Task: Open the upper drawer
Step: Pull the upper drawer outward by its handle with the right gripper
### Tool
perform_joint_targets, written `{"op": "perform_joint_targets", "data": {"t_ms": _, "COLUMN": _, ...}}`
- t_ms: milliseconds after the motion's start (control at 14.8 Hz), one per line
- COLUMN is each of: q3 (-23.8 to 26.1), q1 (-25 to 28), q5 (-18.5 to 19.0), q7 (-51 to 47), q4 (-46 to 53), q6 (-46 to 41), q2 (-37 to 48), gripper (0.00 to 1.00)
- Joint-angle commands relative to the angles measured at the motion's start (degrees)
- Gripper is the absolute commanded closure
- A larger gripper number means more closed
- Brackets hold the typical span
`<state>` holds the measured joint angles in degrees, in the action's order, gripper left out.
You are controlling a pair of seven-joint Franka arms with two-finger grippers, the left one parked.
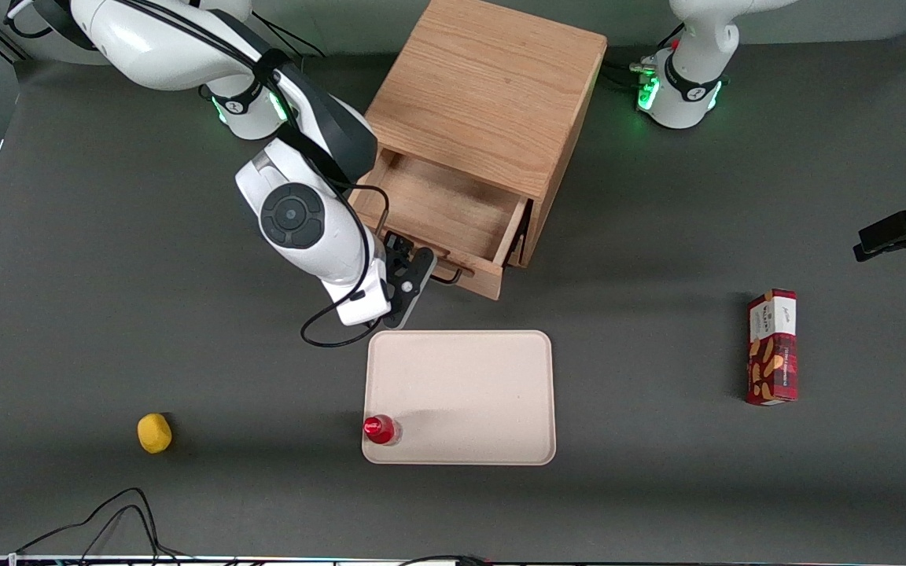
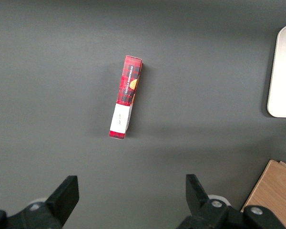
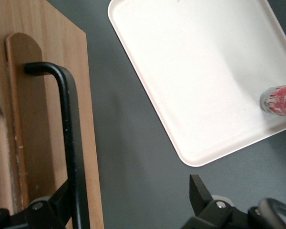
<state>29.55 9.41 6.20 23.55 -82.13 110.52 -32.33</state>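
— What is the upper drawer [image 1: 441,208] like?

— Light oak with visible grain, a shallow plain box with bare wood inside. It stands partly out of the cabinet [image 1: 492,86], its front panel toward the front camera. The handle [image 3: 69,119] is a smooth round black bar that bends at a right angle into a rounded wooden backing strip.

— And the gripper [image 1: 412,273]?

— It sits just in front of the drawer's front panel, at the handle. In the wrist view the gripper [image 3: 131,191] is spread wide. The bar runs just inside one black finger [image 3: 62,202], and the other finger stands well apart over the table. It is not clamped on anything, and I cannot tell whether that finger touches the bar.

— What edges lie nearby?

— A flat, pale cream tray [image 1: 461,336] with rounded corners and a low raised rim lies nearer the front camera than the drawer. A strip of matte dark grey table [image 1: 657,236] shows between them. A red can [image 1: 379,429] stands upright in the tray's near corner, toward the working arm's end.

— What else is there?

— A rounded yellow object [image 1: 154,433] lies farther toward the working arm's end. A long red patterned carton [image 1: 772,347] lies flat toward the parked arm's end, well apart from the rest.
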Motion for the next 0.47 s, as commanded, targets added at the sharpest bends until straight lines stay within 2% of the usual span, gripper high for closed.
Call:
{"op": "perform_joint_targets", "data": {"t_ms": 0, "q3": -0.98, "q1": -0.09, "q5": 0.83, "q7": 2.12, "q4": 2.59, "q6": 0.57, "q2": -1.24, "gripper": 0.00}}
{"op": "perform_joint_targets", "data": {"t_ms": 405, "q3": -2.13, "q1": -0.09, "q5": 0.83, "q7": 2.29, "q4": 5.13, "q6": 0.93, "q2": -3.26, "gripper": 0.00}}
